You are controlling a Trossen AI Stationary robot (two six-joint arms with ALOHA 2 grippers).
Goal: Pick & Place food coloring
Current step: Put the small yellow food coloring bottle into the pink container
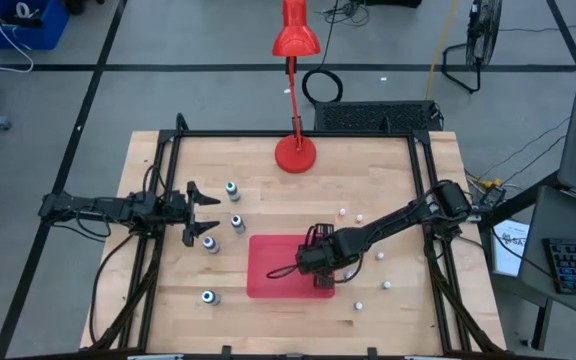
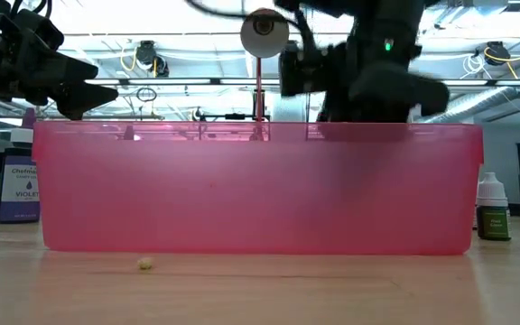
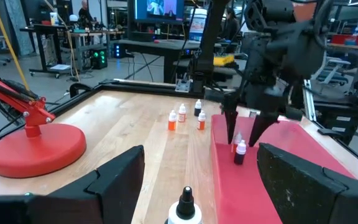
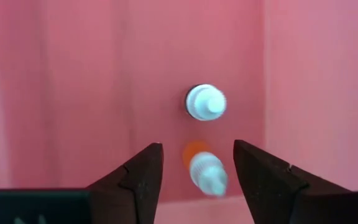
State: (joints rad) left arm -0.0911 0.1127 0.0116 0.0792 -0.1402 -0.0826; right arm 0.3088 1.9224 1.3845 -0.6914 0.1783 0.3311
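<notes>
The red tray (image 1: pixel 268 262) lies in the middle of the table. My right gripper (image 4: pixel 196 177) hangs open above the tray's right part, pointing steeply down. An orange-bodied, white-capped food coloring bottle (image 4: pixel 204 168) shows blurred and tilted between its fingers, with a gap on each side. A dark-bodied, white-capped bottle (image 4: pixel 206 102) stands upright on the tray floor just beyond it. More food coloring bottles stand on the table left (image 1: pixel 237 223) and right (image 1: pixel 379 257) of the tray. My left gripper (image 1: pixel 216 212) waits open and level at the table's left.
A red desk lamp stands with its base (image 1: pixel 296 153) at the table's far edge. Bottles (image 1: pixel 232 189) (image 1: pixel 209 243) stand close to my left gripper, and another (image 1: pixel 208 296) stands near the front left. Small white-capped bottles (image 1: pixel 360 305) dot the wood right of the tray.
</notes>
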